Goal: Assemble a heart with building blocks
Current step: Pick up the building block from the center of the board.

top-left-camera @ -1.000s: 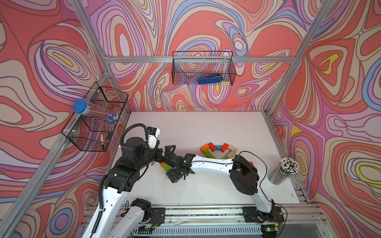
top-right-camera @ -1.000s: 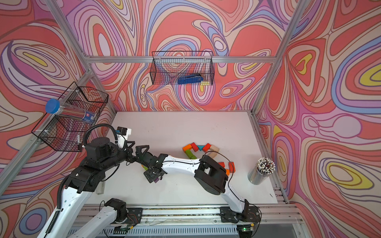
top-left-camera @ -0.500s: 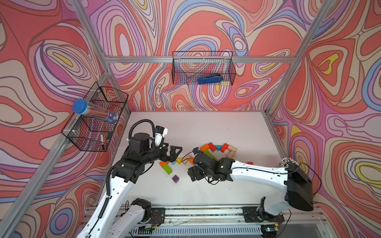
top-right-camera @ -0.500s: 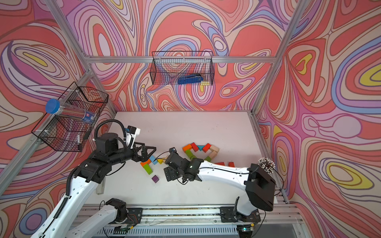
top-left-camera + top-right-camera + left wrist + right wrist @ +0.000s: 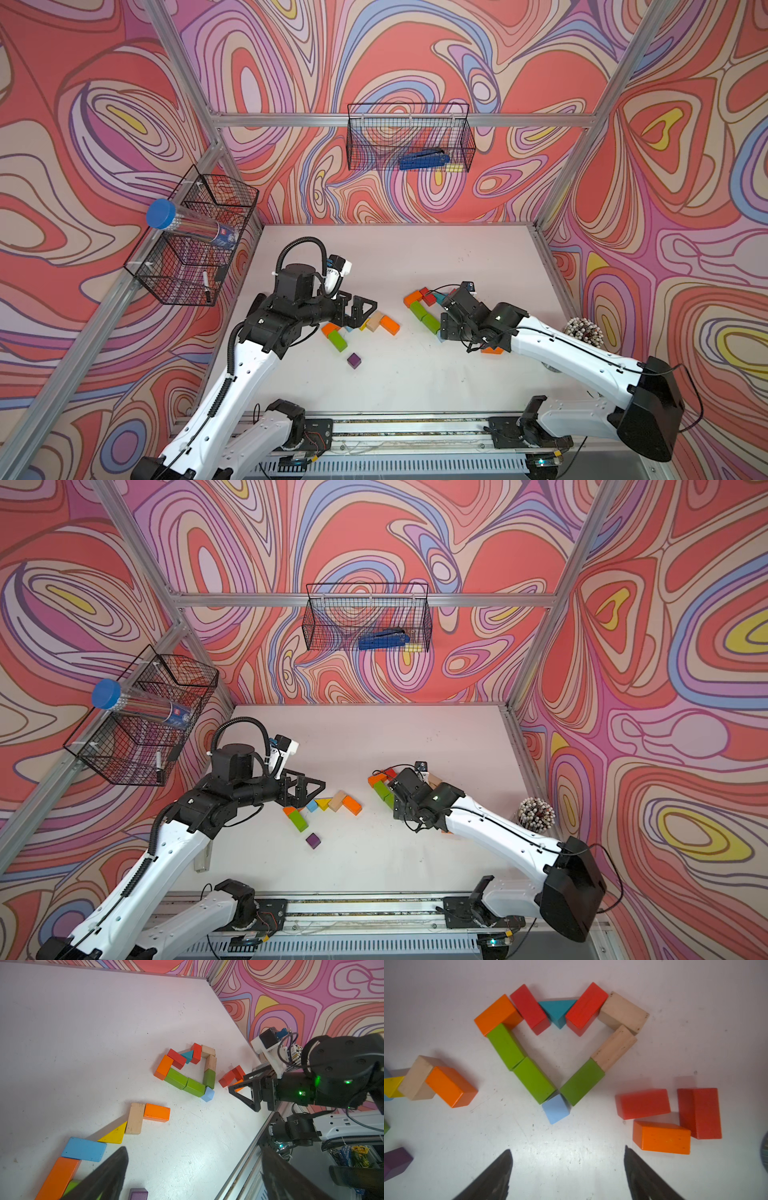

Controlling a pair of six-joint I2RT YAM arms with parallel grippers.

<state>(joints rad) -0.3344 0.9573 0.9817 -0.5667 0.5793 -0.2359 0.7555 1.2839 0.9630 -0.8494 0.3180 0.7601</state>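
1. Overhead, in a top view, the left hand [image 5: 365,309] gapes wide and empty beside loose building blocks [image 5: 388,324]. The right hand [image 5: 444,322], likewise spread and holding nothing, hangs over the heart [image 5: 424,316].
2. Left wrist view: the heart [image 5: 176,1078], a closed ring of matte painted and bare wood, lies well ahead on the scuffed white counter [image 5: 83,1022].
3. Right wrist view: a light blue cube [image 5: 556,1109] forms the heart's tip, just beyond the dark fingertips [image 5: 506,1159].
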